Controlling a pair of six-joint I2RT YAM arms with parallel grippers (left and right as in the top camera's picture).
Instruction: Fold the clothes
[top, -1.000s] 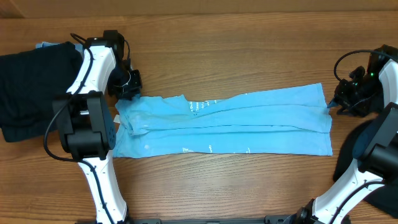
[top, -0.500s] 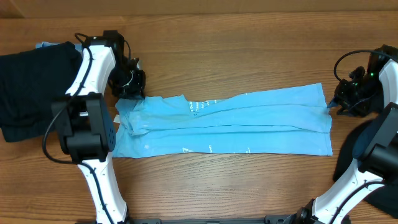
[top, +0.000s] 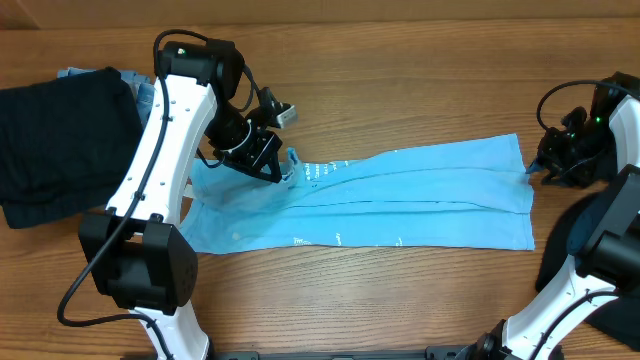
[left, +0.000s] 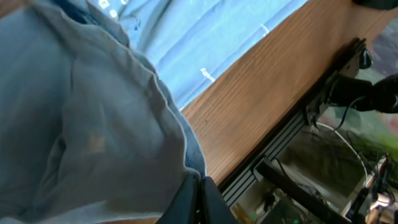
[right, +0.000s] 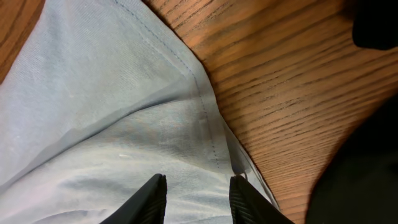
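Clothes (top: 450, 190) lie in three places on the desk (top: 400, 80), and only one piece is being worked. That piece, the light blue T-shirt (top: 400, 200), is stretched across the middle of the desk as a long narrow band, its sides already turned in lengthwise. By my reading the crosswise folds are not yet made, so this shirt is about halfway done.

The left claw (top: 268, 160) is closed tight on the shirt's left end and holds it raised off the wood. The left wrist view shows the cloth (left: 93, 124) hanging from the pinched fingertips. The right claw (top: 548, 165) sits at the shirt's far right corner, partly open. Flat cloth (right: 112, 112) shows through the gap between its fingers (right: 155, 196), so it seems to grip nothing.

Black garments (top: 55, 140) sit in a heap at the desk's left edge, with a faded blue piece (top: 72, 72) peeping from under the far side. More dark cloth (top: 572, 235) lies at the right edge, partly under the right arm. I cannot tell whether those are folded.

Both heaps lie close to the shirt's ends, so the bare wood nearer the middle looks like the best place for it to land.
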